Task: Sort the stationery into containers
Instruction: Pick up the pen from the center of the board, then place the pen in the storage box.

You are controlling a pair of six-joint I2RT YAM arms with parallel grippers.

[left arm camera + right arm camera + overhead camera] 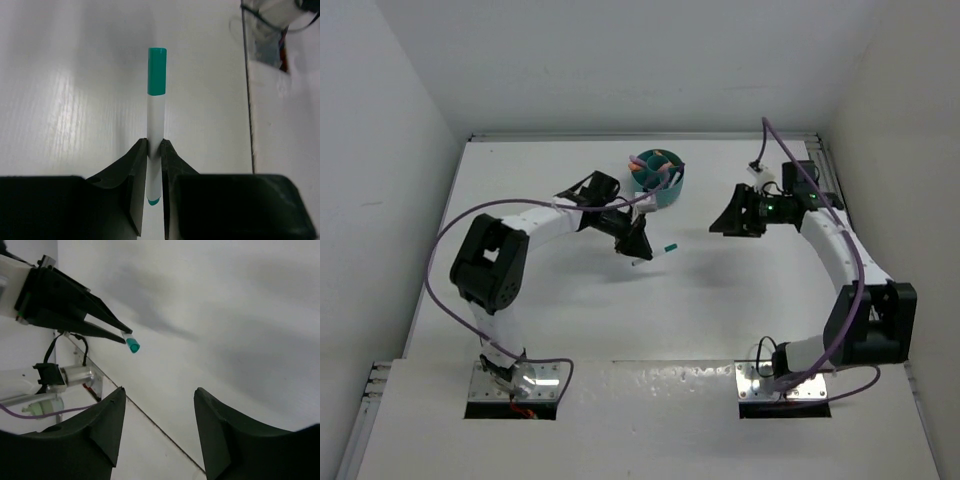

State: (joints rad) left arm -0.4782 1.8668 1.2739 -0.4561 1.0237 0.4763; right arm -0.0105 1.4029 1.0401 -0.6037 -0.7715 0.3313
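Observation:
My left gripper [638, 246] is shut on a white pen with a teal end [658, 251] and holds it above the table, in front of the round teal cup [658, 176]. In the left wrist view the pen [156, 115] stands out straight from between the fingertips [155, 150]. Several pens and small cylinders stand in the cup's compartments. My right gripper [725, 224] is open and empty, to the right of the cup. In the right wrist view my gripper [159, 395] faces the left gripper and the pen's teal end [132, 345].
White walls enclose the table on the left, back and right. The two arm bases [520, 382] sit on metal plates at the near edge. A purple cable [440, 250] loops out from the left arm.

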